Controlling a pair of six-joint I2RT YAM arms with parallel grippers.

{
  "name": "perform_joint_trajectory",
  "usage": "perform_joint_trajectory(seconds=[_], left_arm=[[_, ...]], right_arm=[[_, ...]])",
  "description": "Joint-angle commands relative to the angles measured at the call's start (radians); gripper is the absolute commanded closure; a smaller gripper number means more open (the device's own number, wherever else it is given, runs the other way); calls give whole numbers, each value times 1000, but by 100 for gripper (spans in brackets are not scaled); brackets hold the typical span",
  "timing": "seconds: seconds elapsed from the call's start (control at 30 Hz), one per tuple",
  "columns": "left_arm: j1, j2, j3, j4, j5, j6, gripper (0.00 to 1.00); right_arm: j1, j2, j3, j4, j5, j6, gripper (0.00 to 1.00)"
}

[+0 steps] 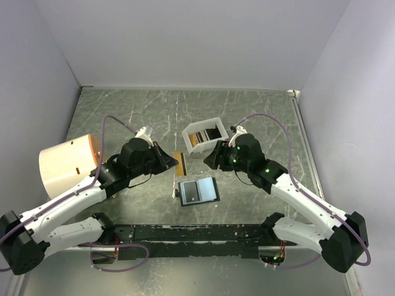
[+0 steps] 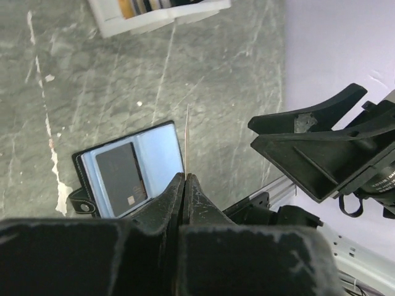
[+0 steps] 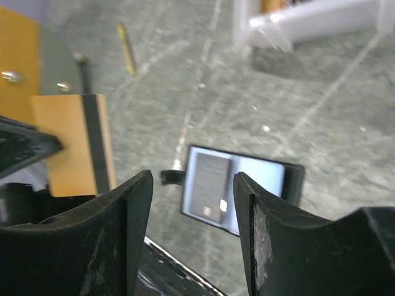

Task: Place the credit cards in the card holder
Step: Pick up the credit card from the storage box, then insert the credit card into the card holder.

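Note:
A gold-tan credit card (image 1: 181, 163) with a dark stripe is pinched upright in my left gripper (image 1: 174, 161), which is shut on it. In the left wrist view the card (image 2: 187, 139) shows edge-on above the closed jaws. It hangs over the table just behind the card holder (image 1: 199, 191). The holder lies open, pale blue inside, with a dark card (image 2: 121, 174) in one side. My right gripper (image 1: 208, 159) is open and empty, a short gap to the right of the held card (image 3: 74, 145). Its view looks down on the holder (image 3: 237, 185).
A white plastic box (image 1: 205, 134) with more cards standing in it sits behind the grippers. A large beige drum (image 1: 65, 163) stands at the left. A black rail (image 1: 185, 233) runs along the near edge between the arm bases.

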State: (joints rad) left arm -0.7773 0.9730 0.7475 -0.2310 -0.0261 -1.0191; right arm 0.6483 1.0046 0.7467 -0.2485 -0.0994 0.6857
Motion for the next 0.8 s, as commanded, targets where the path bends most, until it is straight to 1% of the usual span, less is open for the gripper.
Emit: perform_joint_trajectory(seconds=[0.0,0.23,0.4,0.57,0.77], left_arm=[[-7,30,14,-46,6,-76,93],[-6,134,-7,-16,111,-165,93],[-5,216,-18,18,190,-175,93],[-7,294,-36,66,268,-178,93],[-7,332,-69,117,303,-173,93]], right_arm=[[1,44,-11,-161,81,-60,45],[5,114,-64,-164,72,-56,45],[9,172,-104,-111,11,-41,48],[18,200,-143,-69,-9,-15,50],[26,215,-197,-13,-12,28,55]])
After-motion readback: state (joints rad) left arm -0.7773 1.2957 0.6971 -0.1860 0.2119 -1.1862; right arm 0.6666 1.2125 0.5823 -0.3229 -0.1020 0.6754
